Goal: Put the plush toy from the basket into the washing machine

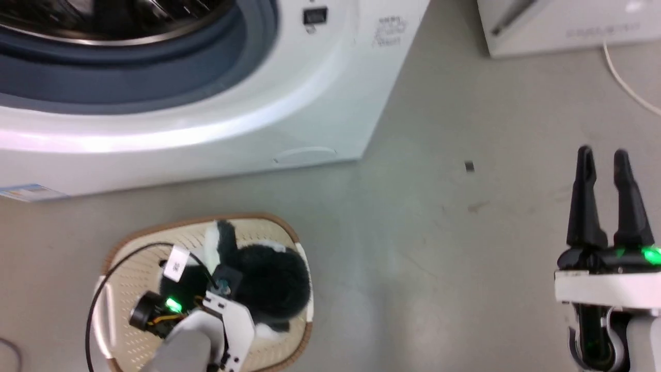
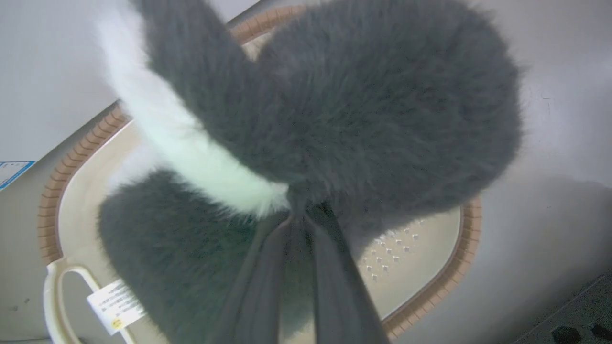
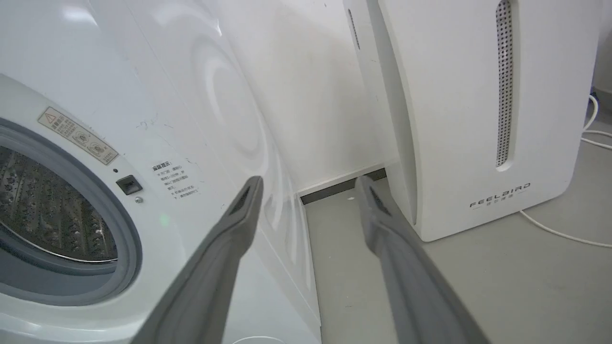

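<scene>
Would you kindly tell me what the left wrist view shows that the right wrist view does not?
Left wrist: the left gripper shut on the fluffy black-and-white plush toy over the cream perforated plastic basket. Right wrist: the open right gripper, the steel drum and a white FEELBIRD appliance. Both: the white washing machine and grey floor.

A smooth pale grey floor (image 1: 439,232) shows soft glare and one small dark speck (image 1: 469,166). At two o'clock in the head view stands a white appliance (image 1: 563,26) marked FEELBIRD, with a white cable (image 1: 625,82) trailing at its five o'clock. Behind it is a white wall (image 3: 311,95) with dark skirting (image 3: 334,187).
</scene>
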Robot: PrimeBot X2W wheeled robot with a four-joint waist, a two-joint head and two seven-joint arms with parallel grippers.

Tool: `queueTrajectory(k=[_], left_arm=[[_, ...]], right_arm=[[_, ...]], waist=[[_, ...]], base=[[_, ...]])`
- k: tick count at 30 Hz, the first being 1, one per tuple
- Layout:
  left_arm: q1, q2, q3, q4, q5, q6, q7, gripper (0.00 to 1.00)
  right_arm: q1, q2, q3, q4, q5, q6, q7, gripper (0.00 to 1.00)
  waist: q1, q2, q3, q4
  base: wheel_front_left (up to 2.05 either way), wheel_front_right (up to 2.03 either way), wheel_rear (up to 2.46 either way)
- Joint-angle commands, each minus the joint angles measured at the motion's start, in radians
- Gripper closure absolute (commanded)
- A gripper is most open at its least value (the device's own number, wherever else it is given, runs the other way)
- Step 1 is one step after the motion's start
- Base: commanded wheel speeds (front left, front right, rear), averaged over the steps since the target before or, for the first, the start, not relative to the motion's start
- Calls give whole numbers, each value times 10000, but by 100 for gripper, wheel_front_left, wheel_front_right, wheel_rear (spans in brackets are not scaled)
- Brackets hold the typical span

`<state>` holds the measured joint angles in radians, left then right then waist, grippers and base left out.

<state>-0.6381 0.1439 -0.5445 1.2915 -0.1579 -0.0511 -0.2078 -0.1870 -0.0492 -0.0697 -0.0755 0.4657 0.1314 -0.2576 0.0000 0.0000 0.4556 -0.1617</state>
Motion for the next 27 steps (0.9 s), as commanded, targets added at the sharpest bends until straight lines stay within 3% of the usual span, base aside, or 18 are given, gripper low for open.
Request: queueTrajectory(k=[1,9,27], left_arm=[[189,-48,55,-22,-100,90,-191,100],[810,-122,247,-618,-431,207,-525,100],[2900,340,1340,-5593,-565,957,-539,100]], right_arm=[[207,-10,-19,45,-75,-7,-42,0],[872,-10,-129,179,-340,-7,-42,0],[2004,-10,-254,181,-571,-7,-42,0]], waist=[[0,0,-630,379],[0,0,-1851,836],[0,0,-3413,1607]], base=[[0,0,0],[0,0,0],[0,0,0]])
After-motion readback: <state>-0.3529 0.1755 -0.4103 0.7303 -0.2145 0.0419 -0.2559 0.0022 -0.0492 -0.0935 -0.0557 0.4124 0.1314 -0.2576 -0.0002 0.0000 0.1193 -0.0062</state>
